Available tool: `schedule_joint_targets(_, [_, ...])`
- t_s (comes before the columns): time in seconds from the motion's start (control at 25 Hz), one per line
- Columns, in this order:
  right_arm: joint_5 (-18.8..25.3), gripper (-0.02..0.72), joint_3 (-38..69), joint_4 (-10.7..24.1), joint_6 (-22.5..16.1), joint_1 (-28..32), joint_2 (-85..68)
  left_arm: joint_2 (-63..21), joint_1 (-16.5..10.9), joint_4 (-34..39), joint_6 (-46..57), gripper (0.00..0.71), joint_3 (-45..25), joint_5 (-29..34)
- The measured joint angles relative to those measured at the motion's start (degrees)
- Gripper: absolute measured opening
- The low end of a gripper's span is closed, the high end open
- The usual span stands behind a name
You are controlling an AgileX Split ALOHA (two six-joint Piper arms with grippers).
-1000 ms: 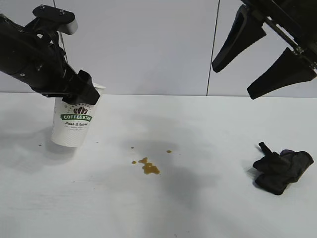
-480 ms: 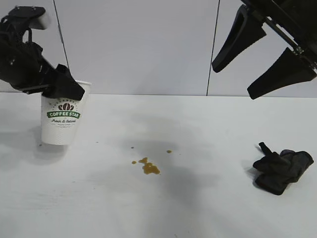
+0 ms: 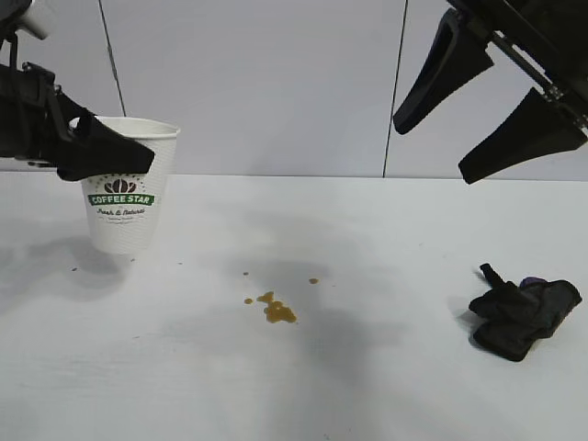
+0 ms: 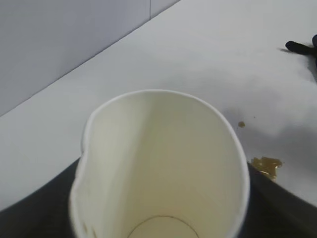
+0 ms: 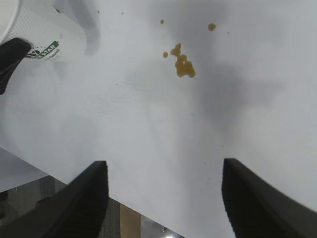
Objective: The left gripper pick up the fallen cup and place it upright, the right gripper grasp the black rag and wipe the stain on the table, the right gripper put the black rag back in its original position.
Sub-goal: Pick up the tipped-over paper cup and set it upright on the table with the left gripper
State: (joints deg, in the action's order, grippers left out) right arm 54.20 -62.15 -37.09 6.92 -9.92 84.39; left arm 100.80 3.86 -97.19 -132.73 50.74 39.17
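Holding the cup (image 3: 126, 197) near its rim, the left hand (image 3: 101, 156) is clamped on it at the far left of the tabletop (image 3: 303, 367). The cup is looking upright, mouth up, logo facing the exterior camera. Its base is hanging above the tabletop; a soft shadow is sitting under and left of it. In the left wrist view the rim is looking squeezed into an oval between the fingers, so the grip is pressing the paper wall in.

To finish this step well, my read: lowering straight down until the base is sitting flat, then spreading the fingers slowly and evenly so the springy wall is not kicking the cup sideways, then pulling back without brushing the rim. A light cup like this is probably tipping easily.

The stain (image 3: 272, 309) is lying near the middle of the tabletop, well apart from the cup. The black rag (image 3: 522, 314) is lying crumpled at the right side, untouched. The right hand (image 3: 478, 115) is hanging high above the right side, fingers spread wide, gripping nothing. Wiping is not yet started.
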Motion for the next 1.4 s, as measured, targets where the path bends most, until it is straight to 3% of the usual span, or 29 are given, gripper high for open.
schedule_joint_targets(0.48, [-0.2,0.452,0.0,0.1,0.0,0.0,0.0,7.8,0.0,-0.3,-5.3,0.507,0.0,0.3])
schedule_joint_targets(1.4, [-1.7,0.452,0.0,0.1,0.0,0.0,0.0,8.1,0.0,-0.8,-6.8,0.507,0.1,0.7])
